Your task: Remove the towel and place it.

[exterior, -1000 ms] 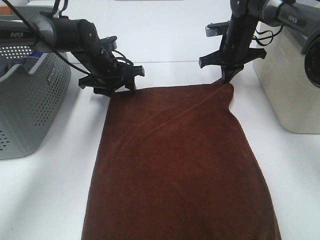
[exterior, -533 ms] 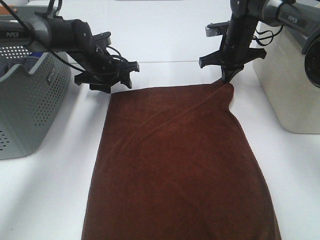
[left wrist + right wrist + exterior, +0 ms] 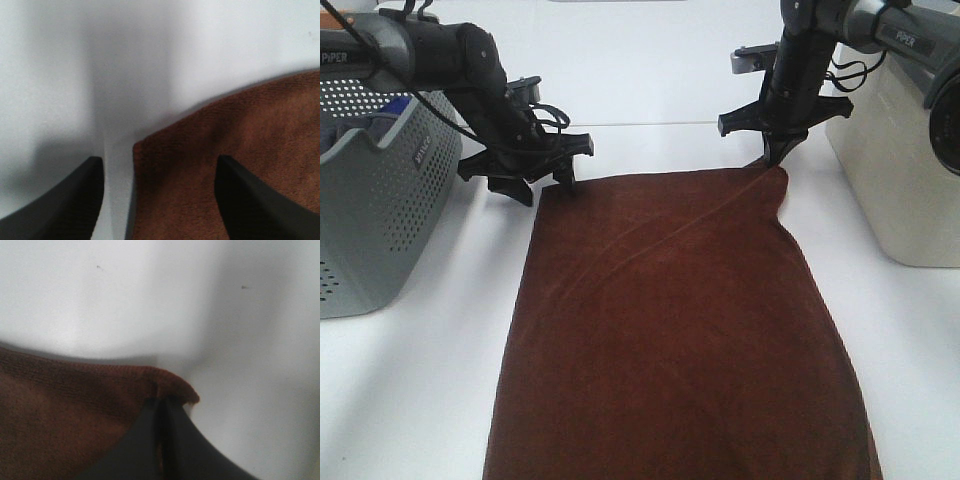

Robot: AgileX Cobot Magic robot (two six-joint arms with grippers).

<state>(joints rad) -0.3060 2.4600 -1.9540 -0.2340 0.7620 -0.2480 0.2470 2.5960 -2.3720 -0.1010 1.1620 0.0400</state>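
Observation:
The dark reddish-brown towel (image 3: 680,320) lies spread flat on the white table, reaching from the front edge of the view to the back. My right gripper (image 3: 776,158) is shut on the towel's far right corner (image 3: 170,385), which is pinched up a little. My left gripper (image 3: 542,183) is open and points down over the towel's far left corner (image 3: 150,150). One finger (image 3: 65,200) is over bare table and the other finger (image 3: 260,200) is over the cloth. I cannot tell whether the fingertips touch the table.
A grey perforated basket (image 3: 370,200) holding a blue cloth item (image 3: 392,108) stands at the left. A cream bin (image 3: 905,170) stands at the right. White table (image 3: 650,70) stretches behind the towel.
My left gripper has turned slightly and moved a little at the towel's far left corner. The right gripper and the towel have not moved.

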